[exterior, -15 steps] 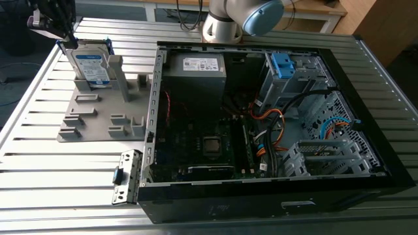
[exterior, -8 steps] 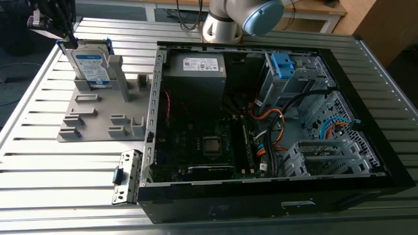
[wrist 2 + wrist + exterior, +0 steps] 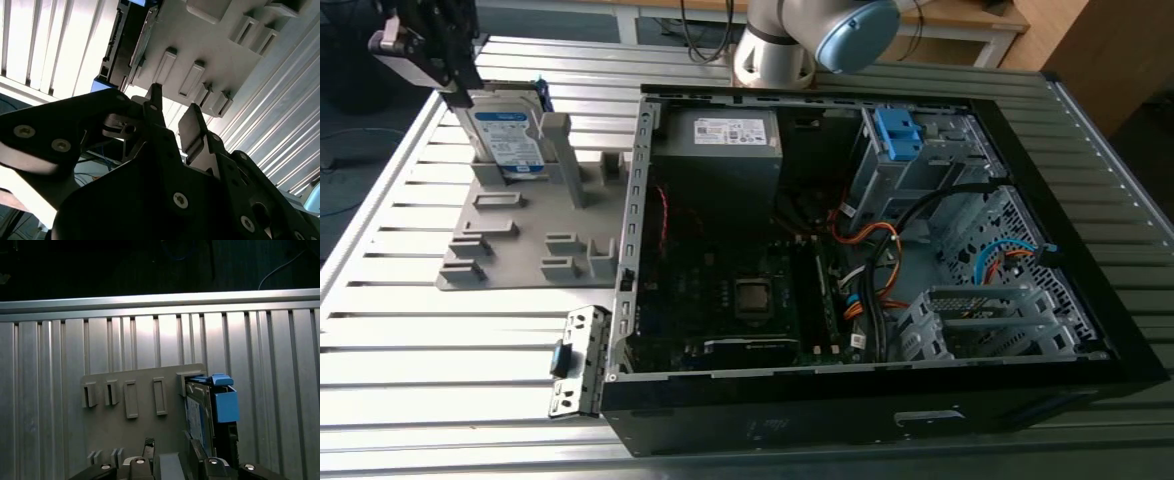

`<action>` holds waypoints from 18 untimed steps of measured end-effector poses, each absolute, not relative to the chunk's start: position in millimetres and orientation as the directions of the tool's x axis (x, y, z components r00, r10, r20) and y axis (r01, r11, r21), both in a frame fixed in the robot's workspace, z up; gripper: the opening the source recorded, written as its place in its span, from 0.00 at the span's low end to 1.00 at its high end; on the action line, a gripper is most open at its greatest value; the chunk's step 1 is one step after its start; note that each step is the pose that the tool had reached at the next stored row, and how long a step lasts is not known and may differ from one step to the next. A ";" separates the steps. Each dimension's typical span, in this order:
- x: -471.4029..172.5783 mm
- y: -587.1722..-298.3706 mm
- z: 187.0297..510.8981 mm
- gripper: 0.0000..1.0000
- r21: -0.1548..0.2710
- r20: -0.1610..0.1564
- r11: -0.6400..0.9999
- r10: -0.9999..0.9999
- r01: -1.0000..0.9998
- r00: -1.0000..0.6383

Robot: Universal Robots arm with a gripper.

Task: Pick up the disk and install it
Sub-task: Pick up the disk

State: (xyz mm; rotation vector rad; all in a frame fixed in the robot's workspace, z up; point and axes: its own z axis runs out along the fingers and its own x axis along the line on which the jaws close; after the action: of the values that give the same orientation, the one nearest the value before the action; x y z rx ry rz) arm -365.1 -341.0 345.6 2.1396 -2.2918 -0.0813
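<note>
1. Risks closing the tool point(image 3: 172, 107), spread and empty, off-centre on the disk point(image 3: 507, 135) standing upright in the grey holder point(image 3: 520, 230) at a counter point(image 3: 454, 360) corner
2. Risks jamming it against holder posts if tilted

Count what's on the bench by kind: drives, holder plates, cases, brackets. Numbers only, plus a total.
Disk, standing in the holder plate: 1
Grey holder plate: 1
Open computer case: 1
Blue bracket, no drive, inside the case: 1
Metal bracket beside the case: 1
Total: 5
</note>
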 end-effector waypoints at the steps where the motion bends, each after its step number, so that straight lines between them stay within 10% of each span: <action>1: -365.1 -341.1 345.6 0.41 0.041 -0.032 0.068 -0.997 -0.997 -0.069; 18: -365.1 -335.0 344.9 0.41 0.041 -0.031 0.069 -0.997 -0.997 -0.070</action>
State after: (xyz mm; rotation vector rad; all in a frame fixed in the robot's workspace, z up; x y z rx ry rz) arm -365.1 -335.0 344.9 2.1384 -2.2929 -0.0812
